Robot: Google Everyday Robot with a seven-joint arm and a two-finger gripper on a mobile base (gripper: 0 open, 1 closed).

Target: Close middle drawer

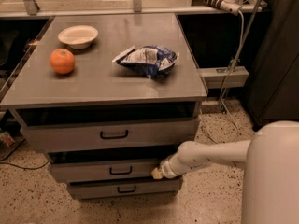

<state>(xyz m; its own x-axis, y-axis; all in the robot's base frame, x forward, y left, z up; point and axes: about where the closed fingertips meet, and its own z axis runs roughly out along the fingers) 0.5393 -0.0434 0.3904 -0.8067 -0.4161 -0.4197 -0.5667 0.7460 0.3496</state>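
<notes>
The middle drawer is a grey metal front with a small black loop handle. It stands slightly out, just proud of the lowest drawer, with a dark gap above it. My gripper is at the end of the white arm and presses against the right end of the middle drawer's front panel. The taller top drawer with the larger black handle also stands partly out.
On the grey cabinet top are an orange, a white bowl and a blue-and-white snack bag. The lowest drawer is below. Cables hang at the right, beside a dark cabinet. The floor is speckled.
</notes>
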